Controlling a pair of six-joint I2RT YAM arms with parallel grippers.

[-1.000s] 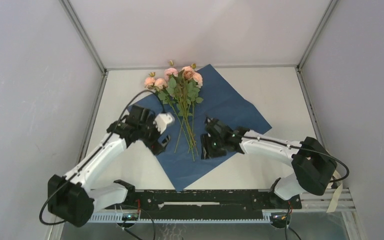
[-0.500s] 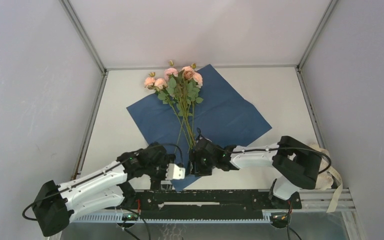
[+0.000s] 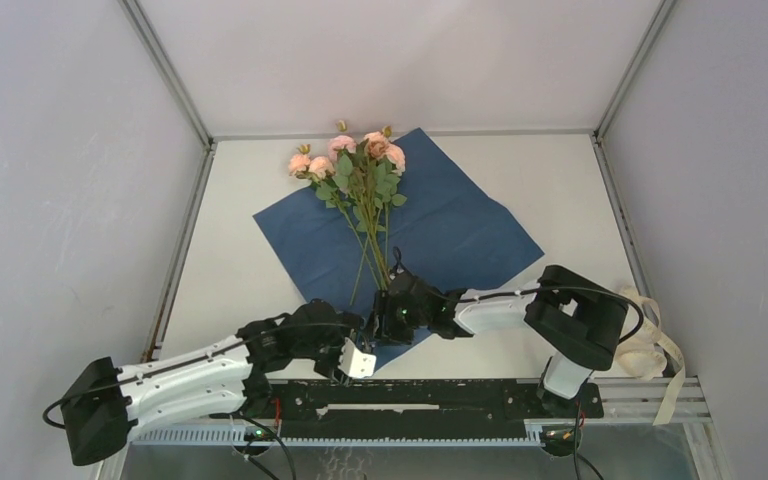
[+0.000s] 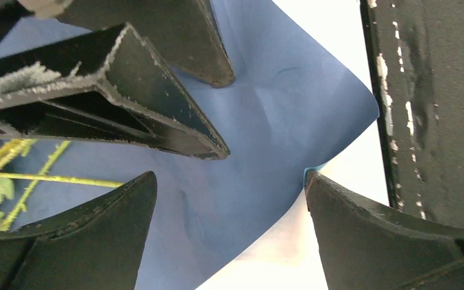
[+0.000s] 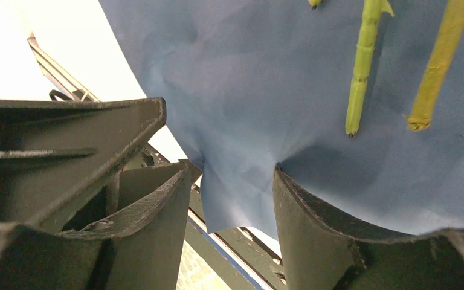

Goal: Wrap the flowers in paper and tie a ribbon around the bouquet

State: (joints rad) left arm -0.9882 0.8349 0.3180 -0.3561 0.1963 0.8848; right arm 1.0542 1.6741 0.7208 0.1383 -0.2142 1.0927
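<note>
The paper point(image 3: 450, 230) lies navy side up as a diamond on the table. The flowers point(image 3: 360, 165) lie on it, blooms at the far end and stems point(image 5: 359, 78) pointing toward me. Both grippers meet at the paper's near corner. My left gripper point(image 3: 358, 358) is wide open, its fingers point(image 4: 96, 241) straddling the corner's edge point(image 4: 266, 121), where a light blue underside peeks out. My right gripper point(image 3: 380, 325) is open over the same corner, which hangs between its fingers point(image 5: 320, 235), with one finger touching the paper. The ribbon point(image 3: 650, 345) lies in loops at the right edge.
The black rail point(image 3: 440, 395) with the arm bases runs just beyond the paper's near corner. Grey walls and metal frame posts point(image 3: 185, 250) close in the white table point(image 3: 560, 190) on both sides.
My left arm has swung from the paper's left side down to its near corner. The right gripper has slid left and nearer, from beside the stem ends to that same corner.
</note>
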